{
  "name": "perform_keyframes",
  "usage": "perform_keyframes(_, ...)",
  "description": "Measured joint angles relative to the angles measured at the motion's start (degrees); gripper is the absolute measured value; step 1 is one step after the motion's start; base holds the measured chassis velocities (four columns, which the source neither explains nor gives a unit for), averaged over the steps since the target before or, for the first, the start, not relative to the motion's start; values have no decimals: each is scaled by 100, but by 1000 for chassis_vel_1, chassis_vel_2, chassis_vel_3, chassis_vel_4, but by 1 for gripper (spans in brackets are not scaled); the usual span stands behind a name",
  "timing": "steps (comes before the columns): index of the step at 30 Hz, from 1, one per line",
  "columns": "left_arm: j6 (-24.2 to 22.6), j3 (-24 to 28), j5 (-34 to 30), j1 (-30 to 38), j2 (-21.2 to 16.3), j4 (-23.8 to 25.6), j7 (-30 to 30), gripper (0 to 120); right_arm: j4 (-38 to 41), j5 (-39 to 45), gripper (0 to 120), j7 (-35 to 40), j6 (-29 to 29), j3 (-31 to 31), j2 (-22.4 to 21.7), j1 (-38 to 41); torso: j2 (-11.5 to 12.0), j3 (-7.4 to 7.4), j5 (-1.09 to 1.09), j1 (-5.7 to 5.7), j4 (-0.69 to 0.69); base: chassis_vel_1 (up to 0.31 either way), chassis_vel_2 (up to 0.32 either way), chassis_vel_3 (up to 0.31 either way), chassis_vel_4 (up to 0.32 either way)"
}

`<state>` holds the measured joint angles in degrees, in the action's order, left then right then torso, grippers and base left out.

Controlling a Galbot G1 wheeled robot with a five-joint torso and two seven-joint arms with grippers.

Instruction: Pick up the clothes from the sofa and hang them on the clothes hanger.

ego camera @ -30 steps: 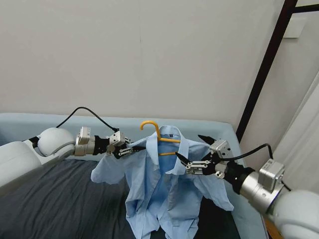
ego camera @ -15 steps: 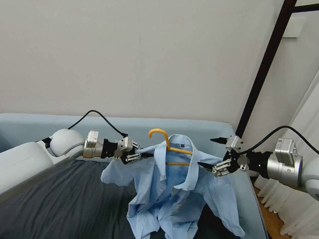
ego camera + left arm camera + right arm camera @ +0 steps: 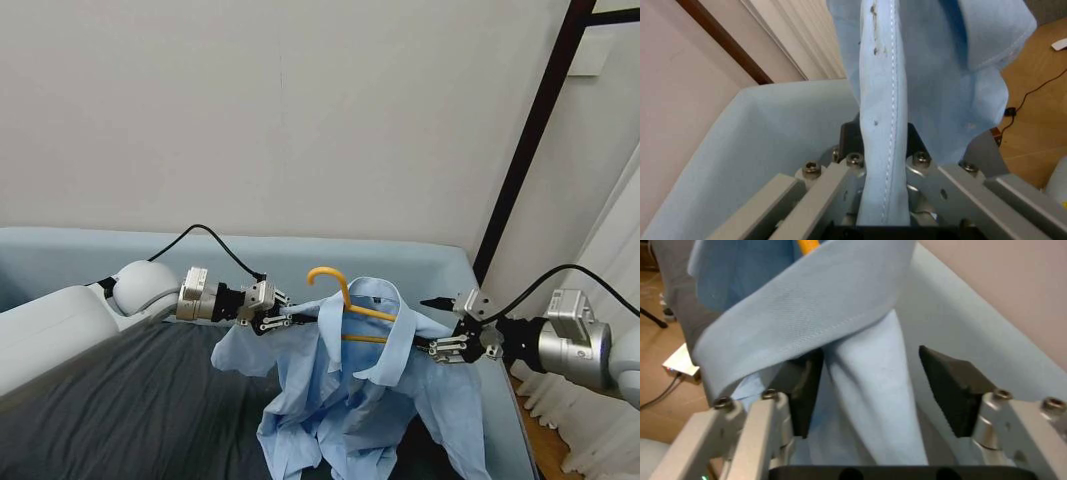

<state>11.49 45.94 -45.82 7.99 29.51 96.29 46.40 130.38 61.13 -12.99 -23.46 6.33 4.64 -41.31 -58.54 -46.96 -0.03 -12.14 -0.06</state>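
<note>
Closest to the head camera, the light blue shirt [image 3: 340, 420] hangs in loose folds, its lower hem drooping over the front of the dark seat cushion [image 3: 110, 420] of the sofa [image 3: 100, 245]. The shirt is draped over a yellow hanger [image 3: 368, 313], whose hook rises just above the collar, and the whole garment is held up in the air between the two arms. The left gripper [image 3: 292, 320] reaches in from the robot's left at shoulder height of the shirt and is clenched on the fabric there; in the left wrist view a stitched seam of blue cloth runs straight down between its dark pads [image 3: 915, 137], which press it from both sides. The right gripper [image 3: 430, 325] comes in from the robot's right at the shirt's other shoulder. Its jaws are spread apart: in the right wrist view a fold of the shirt passes between the two fingers [image 3: 947, 387], lying against one pad while the other stands clear of the cloth, so it cradles the fabric without pinching it. Behind the shirt runs the pale blue back of the sofa, then the plain light wall [image 3: 300, 120], with a dark slanted post [image 3: 525, 150] and a white curtain [image 3: 615, 250] farther to the right.
</note>
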Motion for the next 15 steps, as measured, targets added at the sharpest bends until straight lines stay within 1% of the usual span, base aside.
perform_keyframes(2,0,26,0,34,28,-12,6,1,26,68,48,-24,1,-7,14,-1,0,0,0,0,-1,0,0,0,0)
perform_keyframes(3,0,26,0,34,28,-12,6,1,26,68,48,-24,1,-7,14,-1,0,0,0,0,-1,0,0,0,0)
perform_keyframes(4,1,56,0,66,50,-20,12,1,56,83,41,-59,11,-20,14,-3,0,0,0,0,-1,0,0,0,0)
perform_keyframes(5,0,61,-1,72,54,-20,13,1,64,84,39,-66,15,-23,14,-4,0,0,0,0,-1,0,0,0,0)
perform_keyframes(7,-3,103,-3,109,89,-23,17,1,130,90,30,-73,35,-55,56,-10,0,0,0,0,-1,0,0,0,0)
perform_keyframes(8,-3,103,-3,109,89,-23,17,1,130,90,30,-73,35,-55,56,-10,0,0,0,0,-1,0,0,0,0)
perform_keyframes(11,-13,145,-6,129,112,-29,14,1,152,91,16,-81,84,-76,88,-20,0,0,0,0,-1,0,0,0,0)
perform_keyframes(12,-15,147,-6,129,115,-31,2,1,156,91,14,-89,95,-77,88,-22,0,0,0,0,-1,0,0,0,0)
perform_keyframes(13,-15,147,-6,129,115,-31,2,1,156,91,14,-89,95,-77,88,-22,0,0,0,0,-1,0,0,0,0)
perform_keyframes(14,-18,150,-7,129,121,-36,-16,1,158,92,10,-110,122,-79,85,-23,0,0,0,0,-1,0,0,0,0)
perform_keyframes(15,-20,151,-8,128,124,-39,-18,1,158,92,9,-115,134,-80,85,-26,0,0,0,0,-1,0,0,0,0)
